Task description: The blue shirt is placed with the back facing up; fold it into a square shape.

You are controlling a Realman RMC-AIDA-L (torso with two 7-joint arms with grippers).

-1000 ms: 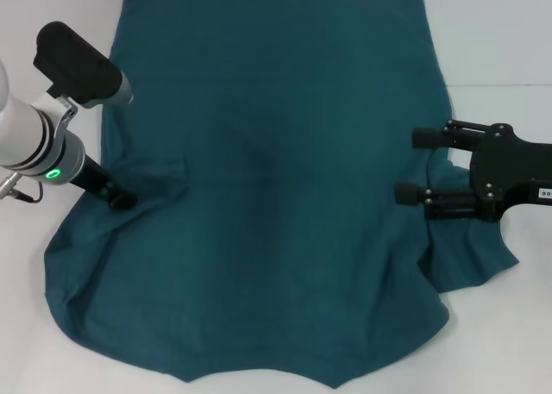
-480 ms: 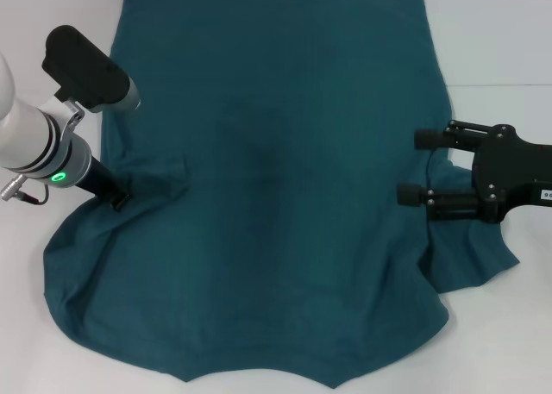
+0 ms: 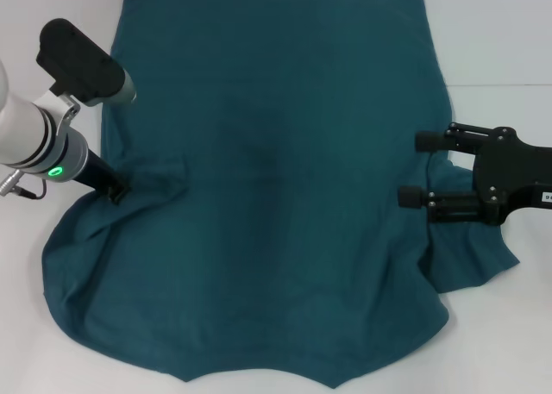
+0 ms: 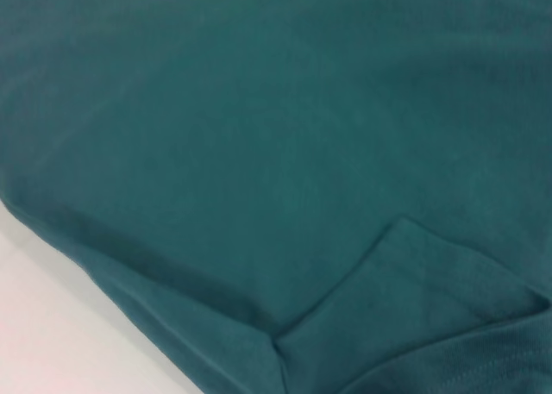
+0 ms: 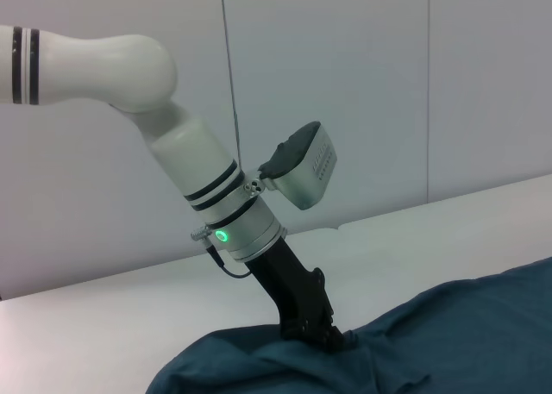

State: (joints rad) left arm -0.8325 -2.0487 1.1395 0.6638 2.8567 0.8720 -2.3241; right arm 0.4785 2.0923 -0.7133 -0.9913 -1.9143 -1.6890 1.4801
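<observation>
Left gripper down, right one hovering, at the shirt's sleeves

The blue shirt (image 3: 267,187) lies spread flat, plain side up, across the white worktop (image 3: 500,32). The left gripper (image 3: 118,194) presses into the bunched sleeve at the worktop's left edge; its grip can't be made out. The right gripper (image 3: 412,167) hovers wide open over the right sleeve, holding nothing.

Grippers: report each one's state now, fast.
Left gripper: down on the blue shirt at its left sleeve; cannot be told.
Right gripper: open, at the shirt's right edge.
</observation>
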